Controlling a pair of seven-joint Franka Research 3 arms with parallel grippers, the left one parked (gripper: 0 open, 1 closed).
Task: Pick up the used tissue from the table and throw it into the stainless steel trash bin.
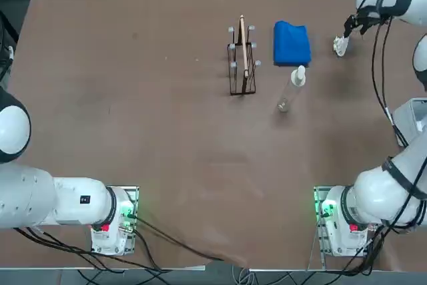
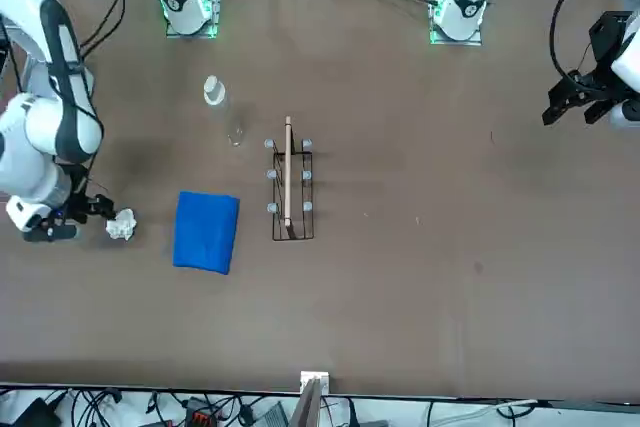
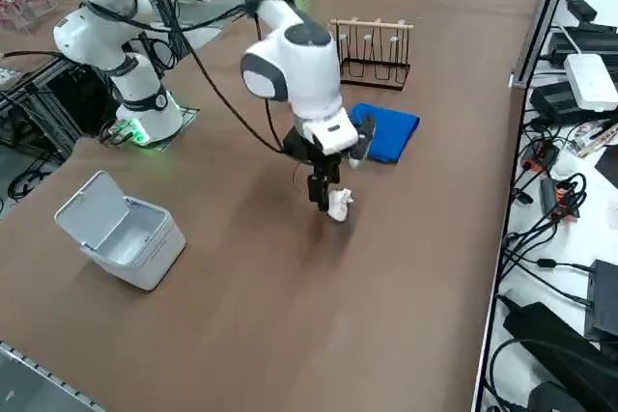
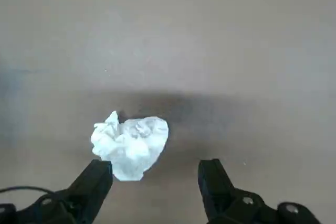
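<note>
1. The used tissue (image 4: 130, 146) lies on the desk (image 1: 167, 138), in its right half, closer to the far edge than to the robot's edge; the top view shows it just beside the right claw (image 4: 156, 163), while the wrist view shows the claw's two fingers spread wide, with the tissue beyond their tips and off toward one of them; nothing is pinched; whether a fingertip touches the tissue I cannot tell.
2. In the wrist view the tissue is a white, crumpled wad; a small peak sticks out on one side, a rounder lobe swells on the other, and creases run between them; a soft shadow falls on the desk beside it; the other views give only a small white lump.
3. The right side view shows the trash bin (image 3: 135, 243) whole: light grey, box-shaped, its lid (image 3: 93, 209) open and leaning toward the robot's edge; the top view shows only part of it behind the right arm (image 1: 383, 195), toward the desk's right edge.
4. The blue cloth (image 1: 292, 43) lies nearer the far edge, between the tissue and the wire rack (image 1: 244, 58); the clear bottle (image 1: 285, 99) stands upright, closer to the robot's edge than the cloth.
</note>
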